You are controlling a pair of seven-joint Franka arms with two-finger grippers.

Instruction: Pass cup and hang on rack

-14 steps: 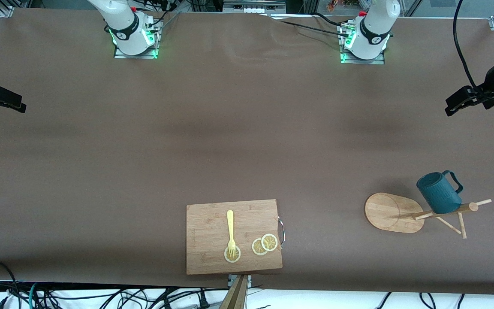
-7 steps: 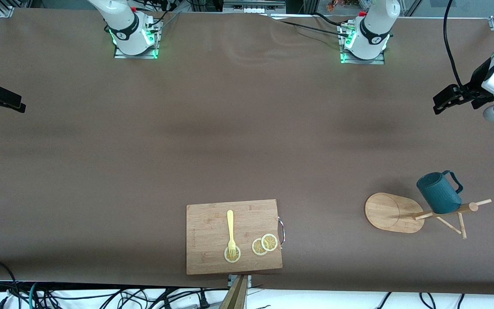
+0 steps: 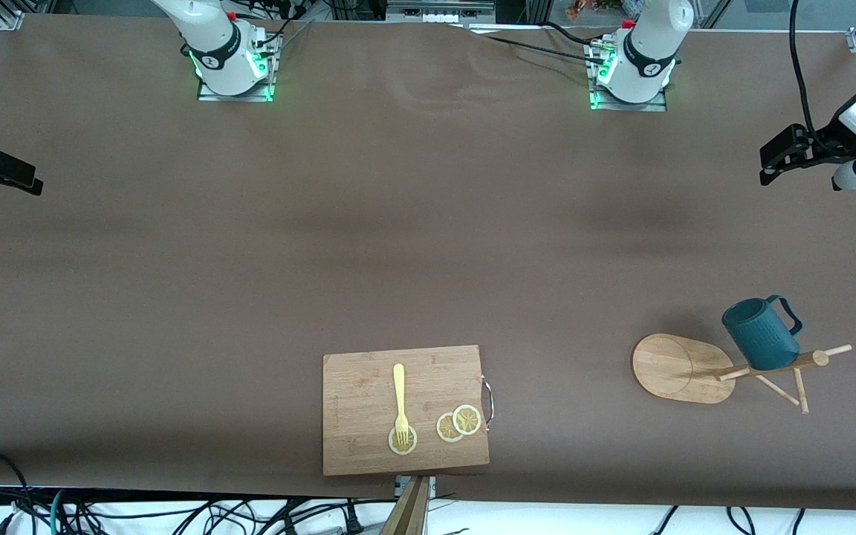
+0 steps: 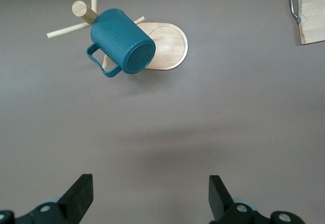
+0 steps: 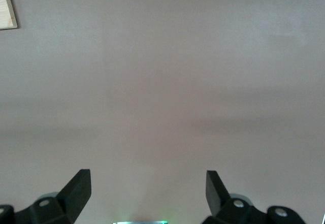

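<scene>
- We see the cup (image 3: 759, 334) hanging on the rack (image 3: 703, 364), its handle free in the air, its bottom tilted toward the middle of the table.
- From the left wrist view we see the cup's (image 4: 121, 48) ribbed side and flat bottom, with the rack's oval base (image 4: 165, 45) just under it.
- The rack stands toward the left arm's end of the table, near the edge closest to the front camera.
- The left gripper (image 4: 150, 196) hangs in the air over the left arm's end of the table; its fingers are spread apart and hold nothing.
- The right gripper (image 5: 147, 193) is over the right arm's end of the table, by the edge; its fingers are also apart and empty, and that arm waits.
- A cutting board (image 3: 404, 409) lies at the middle of the edge closest to the front camera.
- On the board we see a yellow fork (image 3: 400, 401) and three lemon slices (image 3: 459, 423); the fork's tines rest on one slice.
</scene>
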